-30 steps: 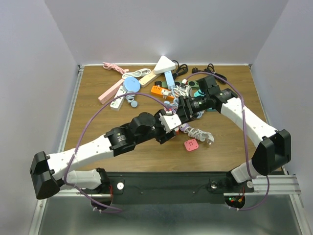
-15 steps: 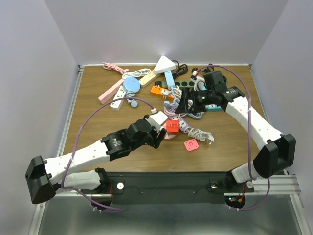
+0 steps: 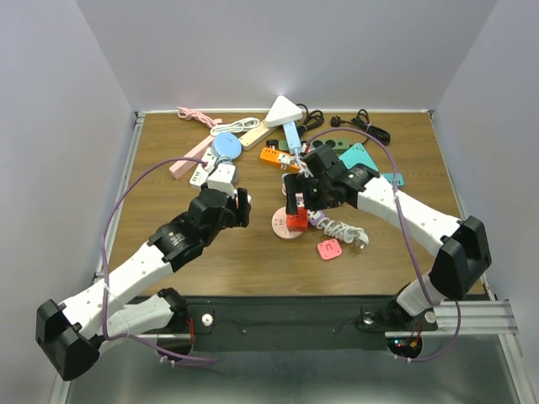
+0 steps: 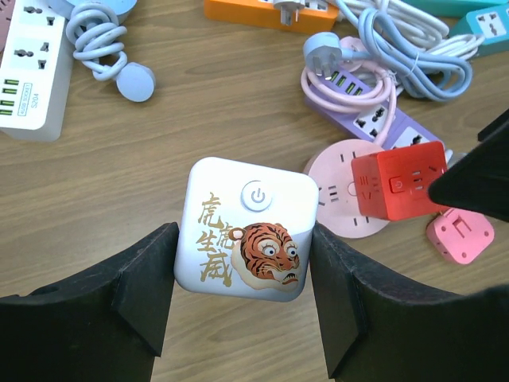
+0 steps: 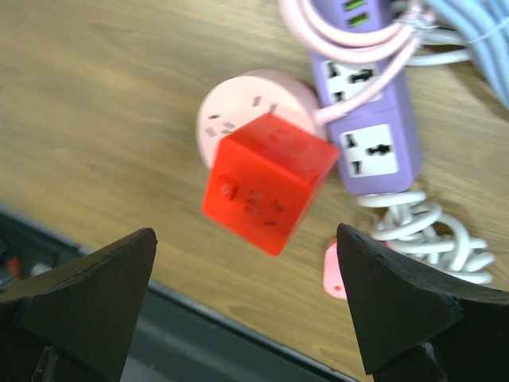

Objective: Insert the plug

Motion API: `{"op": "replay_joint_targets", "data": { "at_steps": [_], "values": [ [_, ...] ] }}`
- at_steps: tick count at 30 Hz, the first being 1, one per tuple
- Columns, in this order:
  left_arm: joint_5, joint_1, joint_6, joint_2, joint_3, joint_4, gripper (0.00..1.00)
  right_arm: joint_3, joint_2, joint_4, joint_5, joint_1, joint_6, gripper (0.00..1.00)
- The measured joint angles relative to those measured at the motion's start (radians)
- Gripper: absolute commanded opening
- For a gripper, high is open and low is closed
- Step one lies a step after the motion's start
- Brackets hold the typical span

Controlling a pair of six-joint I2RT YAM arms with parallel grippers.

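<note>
Two cube sockets, white cube socket (image 4: 245, 239) printed with a tiger face, gold Chinese characters and a power symbol, clenched in the left gripper (image 4: 242, 267) above the table (image 4: 199, 103), red cube socket (image 5: 266, 181) over one pink round socket (image 5: 238, 107), right gripper (image 5: 244, 239) spread wide and touching nothing, one purple power strip (image 5: 370, 135) just beside.

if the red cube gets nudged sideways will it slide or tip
The red cube looks like rigid plastic, so it should not flex. It sits atop the pink round socket, so a push would probably tip it or drag the socket, unless its pins are seated, which is hidden. Its glossy faces may slip in the open right gripper.
</note>
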Motion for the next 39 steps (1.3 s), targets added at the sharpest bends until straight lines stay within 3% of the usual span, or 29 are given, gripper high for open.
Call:
{"op": "replay_joint_targets", "data": {
  "at_steps": [12,13,17,20,31,39],
  "values": [
    [0.060,0.024,-0.007,0.014,-0.009,0.051,0.00,0.005,0.180,0.002,0.175,0.091,0.048,0.98],
    [0.068,0.025,-0.006,0.014,-0.015,0.063,0.00,0.005,0.191,0.002,0.181,0.095,0.048,0.95],
    [0.101,0.028,-0.003,0.014,-0.040,0.095,0.00,0.005,0.215,0.003,0.191,0.096,0.043,0.58],
    [0.161,0.028,0.012,0.014,-0.064,0.128,0.00,0.005,0.215,-0.001,0.196,0.096,0.032,0.50],
    [0.405,-0.048,0.103,0.078,-0.129,0.341,0.00,0.004,0.177,-0.086,0.188,0.086,-0.128,0.47],
    [0.491,-0.070,0.200,0.089,-0.231,0.475,0.00,0.004,0.099,-0.169,0.078,-0.024,-0.242,0.47]
  ]
}}
